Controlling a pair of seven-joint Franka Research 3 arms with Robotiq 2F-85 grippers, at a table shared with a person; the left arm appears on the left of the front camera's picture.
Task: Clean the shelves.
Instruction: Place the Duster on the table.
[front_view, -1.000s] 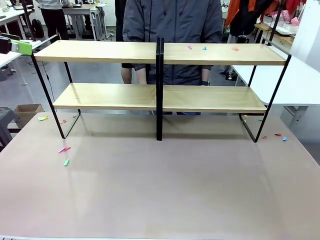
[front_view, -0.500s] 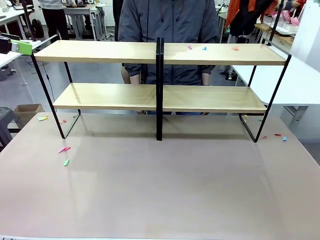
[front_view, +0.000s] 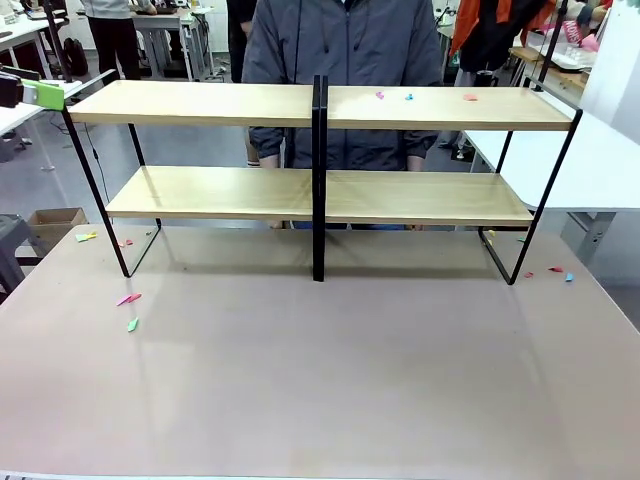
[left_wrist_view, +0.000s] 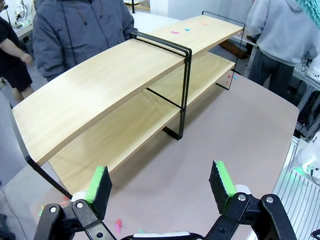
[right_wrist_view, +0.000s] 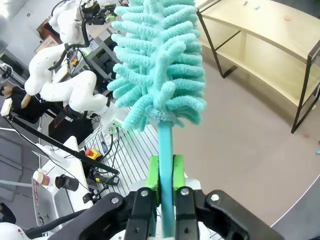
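While a person in a grey jacket stands behind it, the shelves sit on the far half of the pinkish-brown table. Little colored paper bits lie on the top board and on the table. The left gripper hangs wide open, holding nothing. The right gripper squeezes the handle of a fluffy teal duster.

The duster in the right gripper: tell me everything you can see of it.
The duster has a teal chenille head of fat fuzzy fingers, bound at its base onto a slim teal handle. It stands upright along the right gripper, whose green pads clamp the handle from both sides. The head hangs free in the air, touching nothing, well off from the shelves.
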